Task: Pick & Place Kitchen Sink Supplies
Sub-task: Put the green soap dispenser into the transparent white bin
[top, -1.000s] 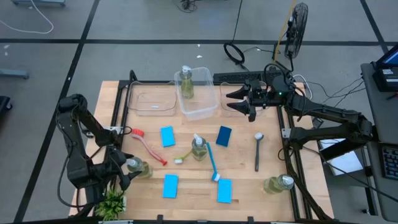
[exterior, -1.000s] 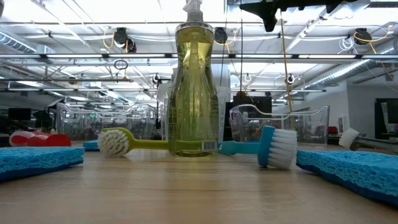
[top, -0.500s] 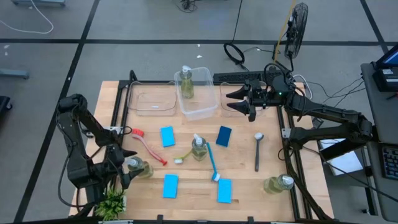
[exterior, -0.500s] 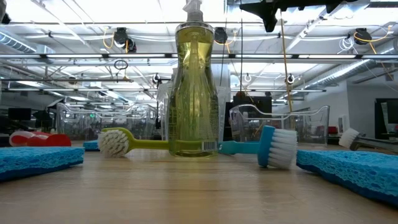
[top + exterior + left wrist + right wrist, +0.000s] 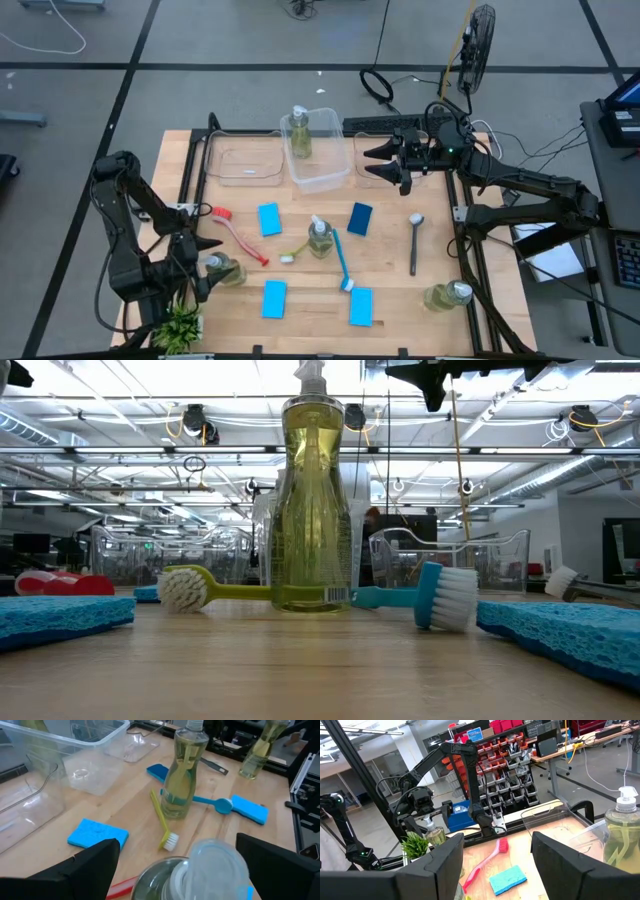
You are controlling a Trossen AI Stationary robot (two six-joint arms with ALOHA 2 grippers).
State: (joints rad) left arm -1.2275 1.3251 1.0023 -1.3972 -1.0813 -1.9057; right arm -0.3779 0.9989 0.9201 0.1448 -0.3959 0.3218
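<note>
Straddling a pump bottle unseen from table level, left gripper jaws spread; right gripper jaws apart, empty.

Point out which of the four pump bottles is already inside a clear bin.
The pump bottle at the table's far edge: it stands inside the middle clear bin. The other three sit on the bare wood, one of them between the left gripper's open fingers.

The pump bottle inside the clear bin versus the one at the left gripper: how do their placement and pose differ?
The bottle in the bin stands inside the middle clear bin at the far side; the bottle at the left gripper sits on the bare table near the potted plant. The first has no gripper near; the second sits between the open left gripper fingers. Both hold yellow-green liquid.
</note>
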